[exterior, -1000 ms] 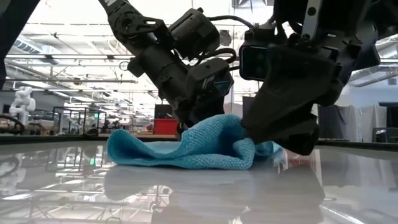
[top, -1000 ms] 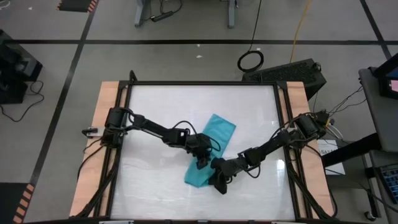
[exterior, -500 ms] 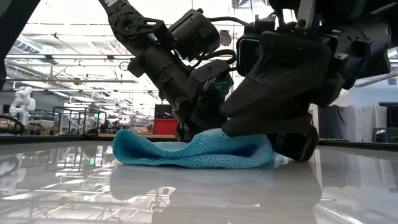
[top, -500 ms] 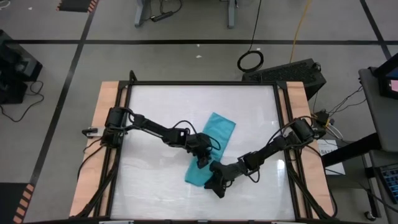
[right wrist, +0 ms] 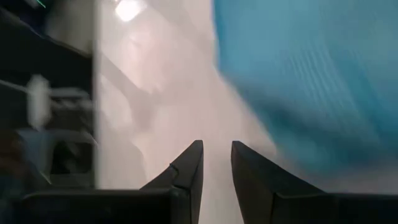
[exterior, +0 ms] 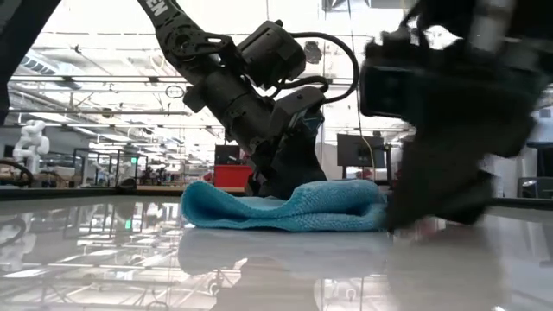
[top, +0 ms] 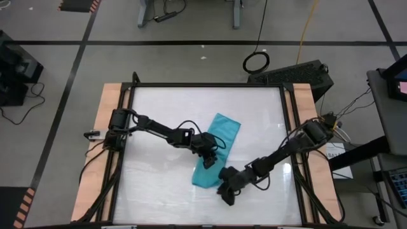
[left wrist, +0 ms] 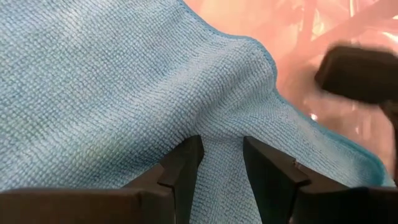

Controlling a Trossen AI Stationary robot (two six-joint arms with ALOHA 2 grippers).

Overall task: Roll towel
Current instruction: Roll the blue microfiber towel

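Observation:
The turquoise towel lies slantwise on the white table, long and narrow, with its underside on the tabletop. It also shows in the low view and fills the left wrist view. My left gripper stands on the towel's near half, shut on a ridge of cloth. My right gripper is just off the towel's near end, low over the bare table. Its fingers are close together with nothing between them. My left gripper pinches a raised ridge of the towel between its two fingers, on the towel's near half. The fingers come from above, slanting down. The towel around the ridge lies on the table, slack.
The table has wooden side rails and a dark frame. Bare tabletop lies to the left and far side of the towel. Both arms reach in toward the table's middle, close to each other.
My right gripper has pressed the towel's raised near end down, then drawn away toward the near right, off the cloth. The hump at that end is now lower but still stands up in a loose fold. My left gripper has stayed on the towel.

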